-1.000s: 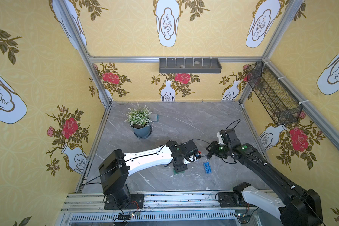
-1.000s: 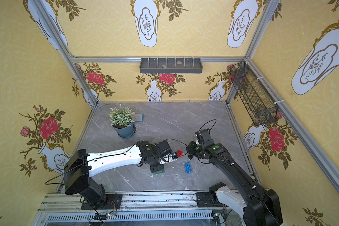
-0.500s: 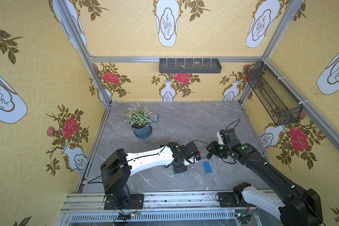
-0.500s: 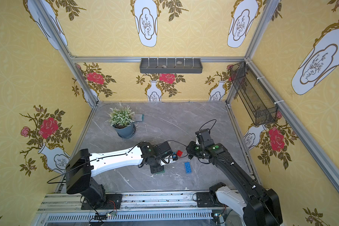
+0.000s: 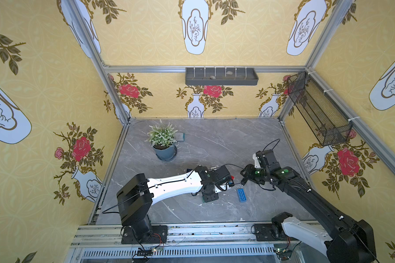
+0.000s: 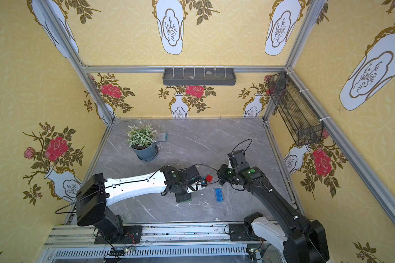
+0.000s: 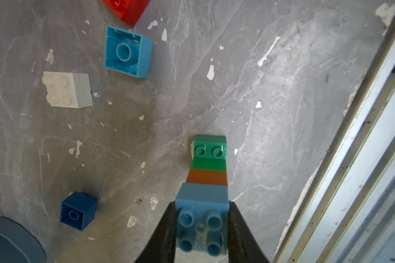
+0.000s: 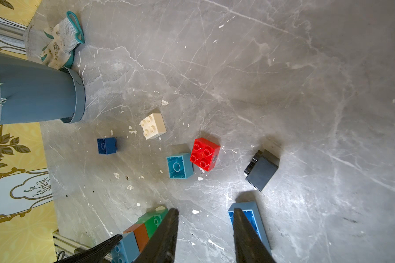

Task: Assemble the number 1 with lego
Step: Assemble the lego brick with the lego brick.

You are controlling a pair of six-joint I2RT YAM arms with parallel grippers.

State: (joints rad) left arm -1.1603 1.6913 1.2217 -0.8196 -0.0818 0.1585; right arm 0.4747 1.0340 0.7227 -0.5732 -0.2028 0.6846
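1. Both top views show a cell walled in yellow flowered paper with a grey marble bench (image 5: 214,141). My two arms meet low in the centre of the frame. My left pincer (image 6: 184,197) points down there and hides nearly all of its load; only a sliver of green shows.
2. The left wrist view shows that load. My left pincer (image 7: 202,232) is clamped on the pale blue top brick (image 7: 202,218) of a lego stack (image 7: 206,177). Below that brick come orange-brown, then green, then a long green brick (image 7: 210,150) with two studs showing.
3. The stack's long axis runs from the bench up toward the left wrist camera. In the right wrist view it slants across the lower left (image 8: 141,234).
4. My right pincer (image 8: 205,236) stands open, with bare bench in the gap. A long blue brick (image 8: 245,205) lies just beyond one finger, partly hidden. In a top view (image 5: 241,195) its long axis runs up and down the frame, slightly tilted.
5. The wrist views show the loose squares clearly: a white brick (image 8: 152,126), a dark blue brick (image 8: 107,145), a light blue brick (image 8: 179,166) with its hollow side up, and a red brick (image 8: 204,153). Only the right wrist view shows the black brick (image 8: 261,169), tipped on its side.
6. A metal rail (image 7: 363,136) runs down the right of the left wrist frame, near the stack. Bare bench fills the upper right of the right wrist frame. A plant pot (image 5: 164,151) and a glove (image 8: 62,41) sit at upper left.
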